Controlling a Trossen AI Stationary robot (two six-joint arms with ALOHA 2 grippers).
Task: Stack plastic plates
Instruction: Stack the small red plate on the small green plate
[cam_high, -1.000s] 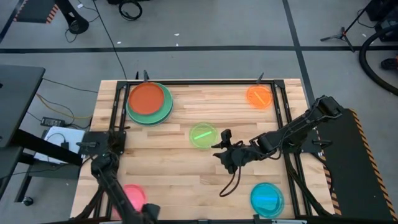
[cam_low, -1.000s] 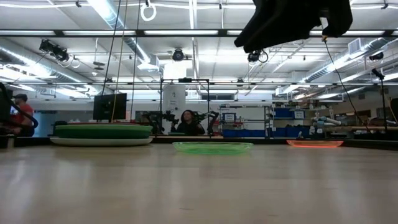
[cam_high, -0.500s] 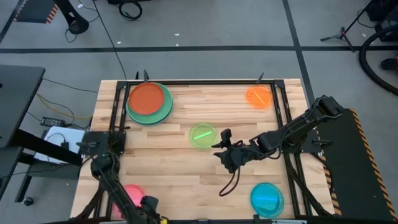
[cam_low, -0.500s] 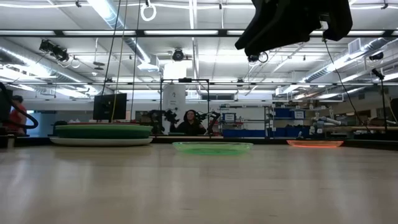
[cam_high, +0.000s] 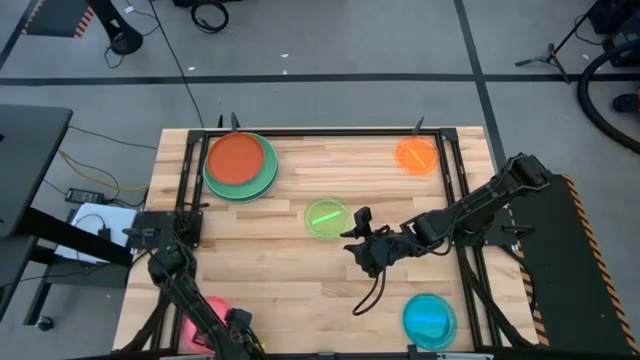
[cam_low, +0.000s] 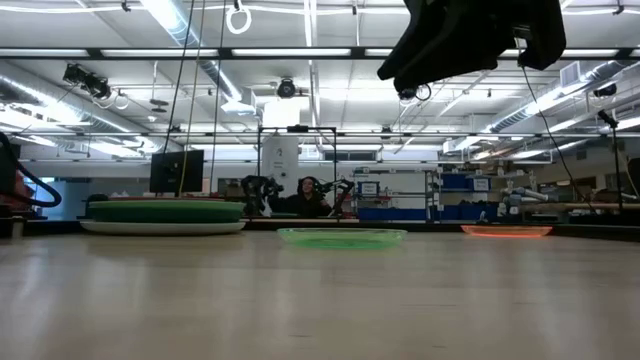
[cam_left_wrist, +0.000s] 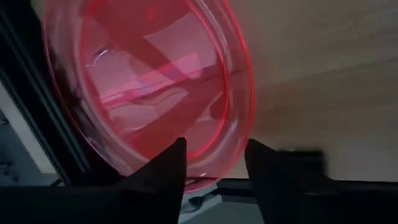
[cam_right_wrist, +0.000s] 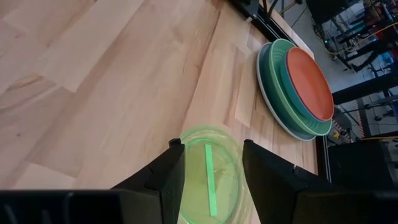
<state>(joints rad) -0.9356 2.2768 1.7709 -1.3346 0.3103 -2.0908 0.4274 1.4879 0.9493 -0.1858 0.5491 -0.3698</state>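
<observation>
While the right gripper (cam_right_wrist: 208, 163) hangs above the middle of the table (cam_high: 300, 280), its fingers (cam_right_wrist: 166, 177) stand apart with nothing between them, and the lime plate (cam_right_wrist: 211, 177) lies flat on the wood just ahead of and below the tips. In the high view this lime plate (cam_high: 326, 217) sits just beside the right gripper (cam_high: 356, 240), apart from it. At the near left corner, the left gripper (cam_left_wrist: 214, 163) reaches over the pink plate (cam_left_wrist: 155, 87); its fingers (cam_left_wrist: 160, 171) are parted at the plate's rim, and whether they touch it cannot be told. A stack of large plates (cam_high: 240, 166), red-orange on top, rests at the far left, the orange plate (cam_high: 416, 155) at the far right, the cyan plate (cam_high: 429, 319) at the near right.
</observation>
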